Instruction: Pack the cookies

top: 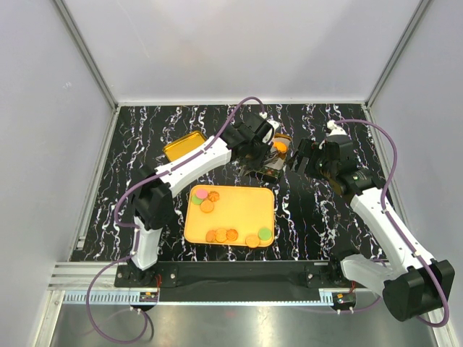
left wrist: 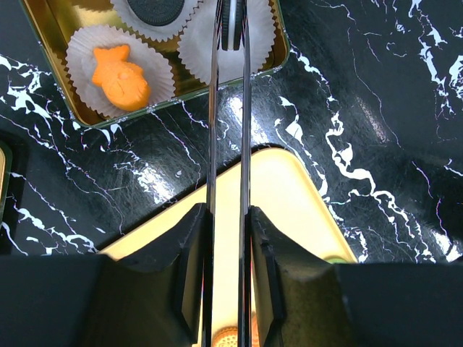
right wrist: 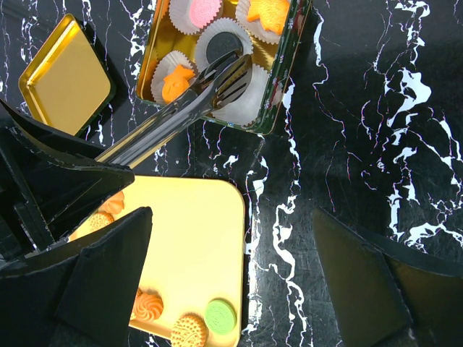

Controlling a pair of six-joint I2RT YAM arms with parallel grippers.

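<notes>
My left gripper is shut on metal tongs. The tong tips pinch a black cookie on edge over a white paper cup in the open tin. Other cups in the tin hold an orange fish-shaped cookie and a black cookie. Several orange, green and pink cookies lie on the yellow-orange tray, such as a green one. My right gripper is open and empty, just right of the tin and above the bare marble table.
The tin's gold lid lies upturned at the tray's back left, and it also shows in the right wrist view. The tongs slant across from the left arm to the tin. Grey walls enclose the black marble table.
</notes>
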